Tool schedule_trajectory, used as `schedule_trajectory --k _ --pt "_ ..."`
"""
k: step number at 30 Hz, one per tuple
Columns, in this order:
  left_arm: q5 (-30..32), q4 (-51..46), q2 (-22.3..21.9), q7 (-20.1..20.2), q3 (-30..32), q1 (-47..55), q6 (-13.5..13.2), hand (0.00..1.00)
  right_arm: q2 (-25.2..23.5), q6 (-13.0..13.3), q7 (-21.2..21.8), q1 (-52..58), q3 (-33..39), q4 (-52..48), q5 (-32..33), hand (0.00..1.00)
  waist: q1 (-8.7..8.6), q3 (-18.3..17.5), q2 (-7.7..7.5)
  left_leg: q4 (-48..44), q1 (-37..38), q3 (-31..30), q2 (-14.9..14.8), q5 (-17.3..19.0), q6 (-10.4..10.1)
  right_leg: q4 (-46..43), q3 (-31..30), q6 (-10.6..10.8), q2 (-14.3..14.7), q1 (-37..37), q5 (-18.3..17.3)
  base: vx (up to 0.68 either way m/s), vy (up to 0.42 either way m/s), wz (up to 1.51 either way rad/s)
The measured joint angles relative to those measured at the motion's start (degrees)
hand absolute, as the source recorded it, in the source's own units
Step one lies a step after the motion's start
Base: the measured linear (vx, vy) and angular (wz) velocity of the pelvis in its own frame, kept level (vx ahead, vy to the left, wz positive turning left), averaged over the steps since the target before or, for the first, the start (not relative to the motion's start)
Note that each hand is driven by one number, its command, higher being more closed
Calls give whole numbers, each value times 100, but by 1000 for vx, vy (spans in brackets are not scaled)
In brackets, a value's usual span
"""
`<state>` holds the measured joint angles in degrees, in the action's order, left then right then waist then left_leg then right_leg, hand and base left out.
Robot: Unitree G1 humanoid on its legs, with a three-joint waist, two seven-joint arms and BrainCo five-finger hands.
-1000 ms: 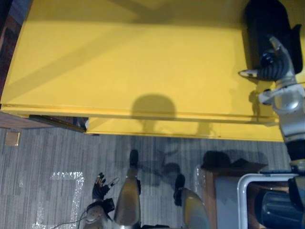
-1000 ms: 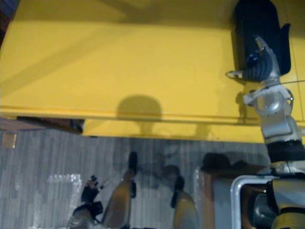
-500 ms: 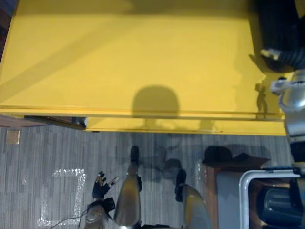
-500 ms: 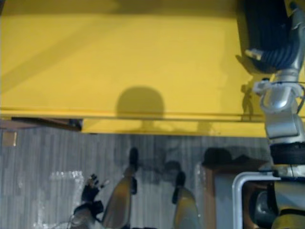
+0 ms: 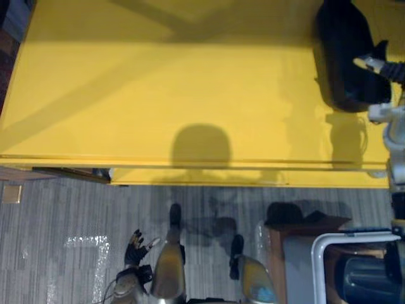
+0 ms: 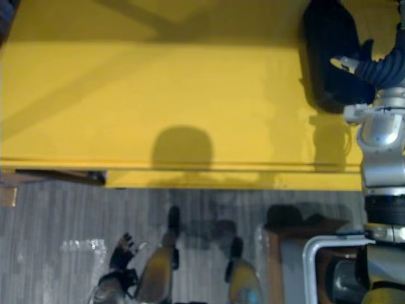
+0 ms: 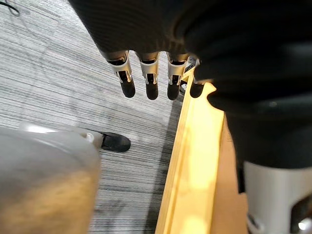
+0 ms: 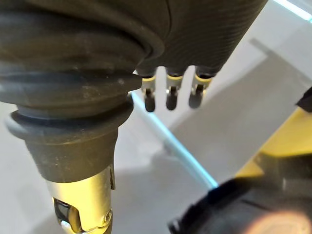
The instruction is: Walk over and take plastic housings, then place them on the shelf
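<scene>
- Nearest, at the near left, the left hand (image 5: 134, 251) hangs low over the grey striped floor (image 5: 63, 209). Its fingers (image 7: 151, 83) are straight and a little spread, and they hold nothing.
- At the near right stands a white tubular frame (image 5: 326, 244) with a dark rounded thing (image 5: 367, 278) inside it; what that thing is cannot be told. A brown panel (image 5: 278, 247) stands just to the left of the frame.
- Beyond the floor, the yellow shelf (image 5: 158, 82) runs across from left to right. A narrower yellow ledge (image 5: 253, 178) shows under its near edge.
- The left wrist view shows the shelf's yellow edge just beside the left hand's fingers.
- On the far right of the shelf lies one black plastic housing (image 5: 342, 57), long and rounded, with its length running near to far.
- The right hand (image 6: 373, 68) is at the housing's right side, with one silver digit reaching across the housing's right edge. Whether it touches the housing cannot be told.
- In the right wrist view its fingers (image 8: 169, 95) hang straight and loose with nothing between them, and the dark housing shows blurred close by the wrist.
</scene>
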<state>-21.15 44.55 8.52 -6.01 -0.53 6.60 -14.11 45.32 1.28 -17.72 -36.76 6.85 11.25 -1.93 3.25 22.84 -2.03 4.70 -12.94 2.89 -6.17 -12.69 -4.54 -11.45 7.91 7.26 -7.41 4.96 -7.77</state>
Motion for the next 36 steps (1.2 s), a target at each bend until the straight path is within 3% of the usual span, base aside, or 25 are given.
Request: schedule_trajectory --k 2,4,9,22,34,36 --pt "135 187 9 -6 70 40 80 0 -145 0 73 315 30 -1 66 0 -29 -364 -115 21 55 17 -2 29 -5 103 2 -7 3 -95 4 15 -12 -2" --pt "147 251 6 -5 117 56 124 0 -246 0 157 457 43 -2 80 0 -75 -485 -181 32 196 32 0 68 22 171 2 -15 3 -254 12 0 0 0" --pt "205 410 -15 -5 206 165 220 0 -400 -4 332 1024 96 -109 91 0 -100 -859 -221 35 285 43 -10 91 -17 425 5 -39 22 -408 27 -26 -1 -1" --pt "410 625 -34 -61 436 212 499 0 -1020 -7 653 1467 287 -205 267 0 -241 -1274 -284 44 292 36 179 100 -30 823 148 118 -143 -697 254 35 3 4" --pt "367 988 -47 -273 976 190 666 0 -1936 95 604 2190 853 -203 805 0 -326 -1629 -406 49 413 206 171 230 -17 969 124 80 -166 -809 253 -9 8 -3" --pt "368 1067 -67 -277 1130 183 666 0 -2175 120 416 2455 939 -203 804 0 -376 -1678 -409 48 415 243 181 241 -4 1003 114 79 -180 -809 253 5 4 -2"
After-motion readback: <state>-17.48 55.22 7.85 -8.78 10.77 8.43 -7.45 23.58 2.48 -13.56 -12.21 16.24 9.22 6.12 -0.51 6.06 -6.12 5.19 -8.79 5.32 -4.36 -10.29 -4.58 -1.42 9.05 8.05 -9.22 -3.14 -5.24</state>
